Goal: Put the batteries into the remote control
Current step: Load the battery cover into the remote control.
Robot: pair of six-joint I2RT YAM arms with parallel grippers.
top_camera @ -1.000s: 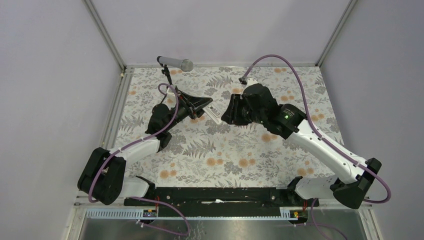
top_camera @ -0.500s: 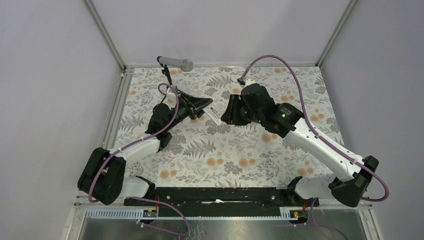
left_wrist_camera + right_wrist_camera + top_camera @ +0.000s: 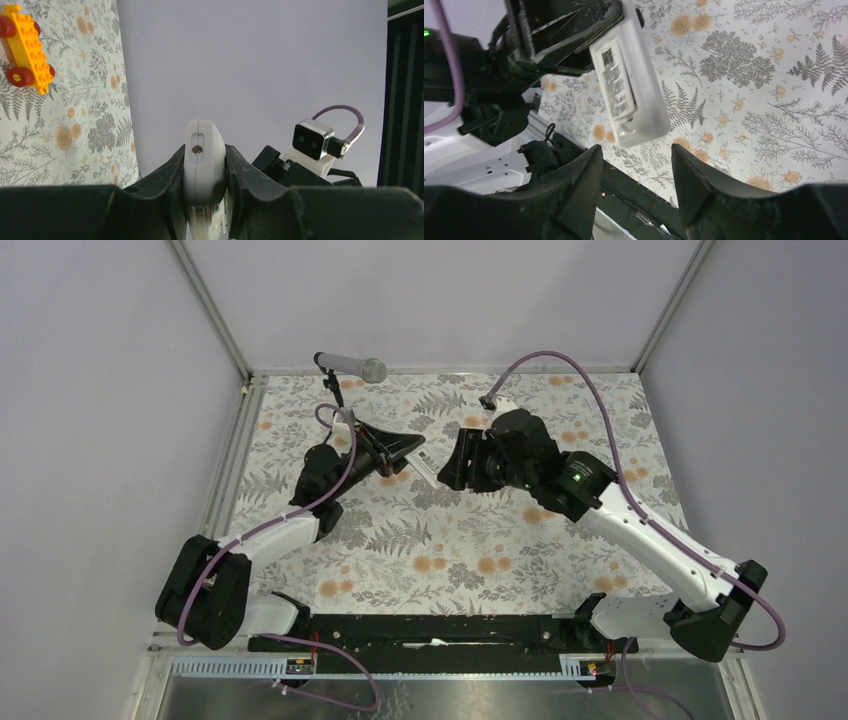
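Observation:
My left gripper (image 3: 400, 452) is shut on the remote control (image 3: 427, 463) and holds it in the air over the middle of the floral table. In the left wrist view the white remote control (image 3: 203, 172) stands edge-on, pinched between both fingers of the left gripper (image 3: 204, 151). The right wrist view shows the remote control's (image 3: 629, 90) labelled back, its free end just above my right gripper (image 3: 635, 150). That gripper is open with nothing between its fingers. From above, the right gripper (image 3: 452, 468) faces the remote's free end. The batteries are not in view.
An orange toy car (image 3: 25, 47) lies on the floral cloth in the left wrist view. A grey microphone (image 3: 350, 365) on a small stand sits at the table's far edge. The black rail (image 3: 440, 630) of the arm bases runs along the near edge.
The right gripper's jaws have spread wider and its arm has shifted slightly. The left gripper and the remote control have stayed where they were.

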